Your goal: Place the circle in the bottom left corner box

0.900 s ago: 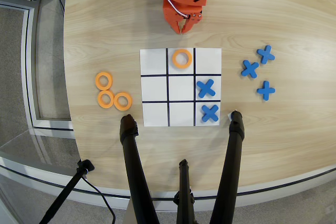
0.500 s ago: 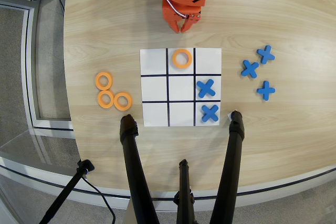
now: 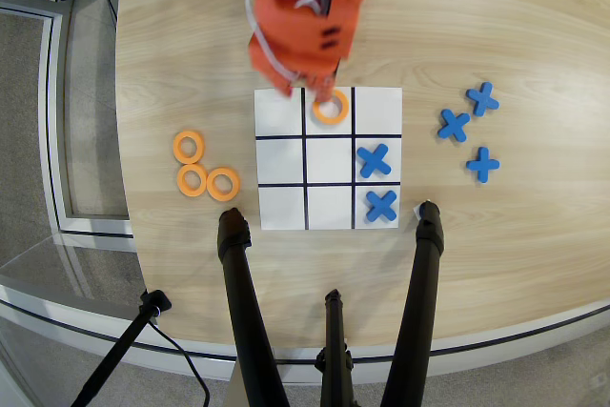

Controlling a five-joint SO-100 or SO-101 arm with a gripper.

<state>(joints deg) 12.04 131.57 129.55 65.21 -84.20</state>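
In the overhead view an orange ring (image 3: 332, 109) sits in the top middle cell of the white nine-cell grid (image 3: 329, 154). My orange gripper (image 3: 322, 90) reaches down from the top edge and its tip covers the ring's upper left rim. The arm hides the jaws, so I cannot tell whether they grip the ring. The bottom left corner cell (image 3: 281, 207) as this view shows it is bare. Three more orange rings (image 3: 193, 180) lie on the table left of the grid.
Blue crosses lie in the middle right cell (image 3: 375, 160) and the bottom right cell (image 3: 380, 205). Three more blue crosses (image 3: 454, 125) lie right of the grid. Black tripod legs (image 3: 238, 283) rise from the near table edge just below the grid.
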